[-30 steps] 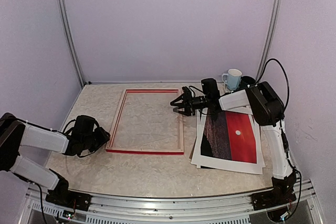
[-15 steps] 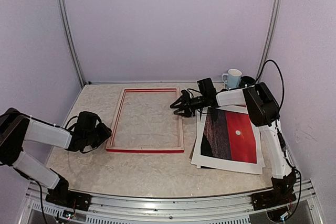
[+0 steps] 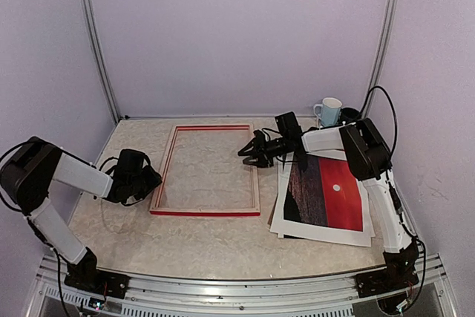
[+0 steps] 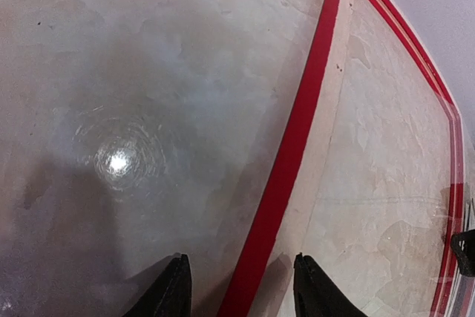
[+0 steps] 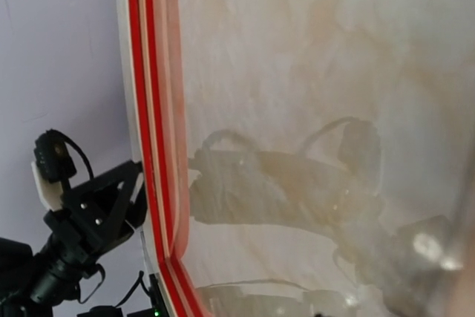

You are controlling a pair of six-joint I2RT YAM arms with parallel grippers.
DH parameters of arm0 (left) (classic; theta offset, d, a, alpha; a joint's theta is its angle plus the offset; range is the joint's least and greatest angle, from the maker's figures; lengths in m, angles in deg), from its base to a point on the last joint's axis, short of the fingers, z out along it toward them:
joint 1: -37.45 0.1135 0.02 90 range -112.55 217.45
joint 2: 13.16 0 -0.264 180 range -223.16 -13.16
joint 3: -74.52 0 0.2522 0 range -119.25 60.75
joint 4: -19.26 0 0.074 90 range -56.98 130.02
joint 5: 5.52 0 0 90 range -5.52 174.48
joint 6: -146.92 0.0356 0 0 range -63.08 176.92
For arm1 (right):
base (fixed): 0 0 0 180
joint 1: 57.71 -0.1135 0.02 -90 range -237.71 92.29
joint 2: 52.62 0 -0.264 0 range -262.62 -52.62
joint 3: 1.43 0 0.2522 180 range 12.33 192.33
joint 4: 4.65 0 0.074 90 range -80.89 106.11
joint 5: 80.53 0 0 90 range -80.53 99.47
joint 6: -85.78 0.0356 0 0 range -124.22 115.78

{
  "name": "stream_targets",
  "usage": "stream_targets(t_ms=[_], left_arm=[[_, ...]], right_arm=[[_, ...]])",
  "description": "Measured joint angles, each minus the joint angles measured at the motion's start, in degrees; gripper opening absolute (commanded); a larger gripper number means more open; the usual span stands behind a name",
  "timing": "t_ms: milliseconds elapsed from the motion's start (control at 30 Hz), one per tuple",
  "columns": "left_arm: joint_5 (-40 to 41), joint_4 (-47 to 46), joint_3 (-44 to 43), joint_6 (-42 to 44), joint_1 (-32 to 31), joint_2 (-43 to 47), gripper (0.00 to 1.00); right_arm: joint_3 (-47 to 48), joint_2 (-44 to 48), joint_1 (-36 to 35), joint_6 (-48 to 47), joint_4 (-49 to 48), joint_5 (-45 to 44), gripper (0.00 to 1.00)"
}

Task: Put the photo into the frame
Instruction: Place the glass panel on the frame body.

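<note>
The frame [image 3: 168, 172] lies flat mid-table, pale wood on top with red sides. The top view has my left gripper [image 3: 153, 181] at its left rail. In the left wrist view this gripper [image 4: 242, 287] is open, one black fingertip [image 4: 175, 287] on each side of the rail [image 4: 297, 154], with gaps to both. My right gripper [image 3: 249, 153] reaches the right rail, fingers apart; its wrist view hides them and looks across a glossy pane [image 5: 312, 109] to the far rail [image 5: 152, 124]. The photo [image 3: 326, 192], a red sunset, lies face up to the right.
A light blue mug [image 3: 329, 111] and a dark object [image 3: 349, 115] stand at the back right corner. White sheets [image 3: 279, 213] stick out under the photo. Purple walls close the back and sides. A metal rail [image 3: 237, 281] runs along the table's near edge.
My left gripper has slid right up to the frame's left rail. My right gripper has moved a little left over the right rail, its fingers narrowing slightly. Frame and photo lie as before.
</note>
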State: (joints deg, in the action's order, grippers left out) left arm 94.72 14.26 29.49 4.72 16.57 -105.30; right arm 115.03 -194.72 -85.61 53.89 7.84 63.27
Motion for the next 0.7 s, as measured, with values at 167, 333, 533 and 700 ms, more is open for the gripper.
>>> stream_targets(t_ms=[167, 333, 533, 700], left_arm=[[-0.55, -2.51, -1.73, 0.26, 0.94, -2.95, 0.44], [-1.16, -4.28, -2.97, 1.25, 0.98, -5.01, 0.43], [-1.84, -6.47, -3.06, 1.95, 1.01, -6.14, 0.41], [-2.75, -7.17, -2.82, 2.34, 1.09, -6.21, 0.40]], right_arm=[[2.25, -0.85, -0.70, 0.09, 1.51, -0.96, 0.41], [3.69, -1.73, -1.14, 0.52, 1.55, -1.18, 0.33], [4.15, -2.84, -1.60, 1.86, 0.94, -1.01, 0.25], [5.18, -3.37, -1.92, 2.21, 0.70, -0.87, 0.20]])
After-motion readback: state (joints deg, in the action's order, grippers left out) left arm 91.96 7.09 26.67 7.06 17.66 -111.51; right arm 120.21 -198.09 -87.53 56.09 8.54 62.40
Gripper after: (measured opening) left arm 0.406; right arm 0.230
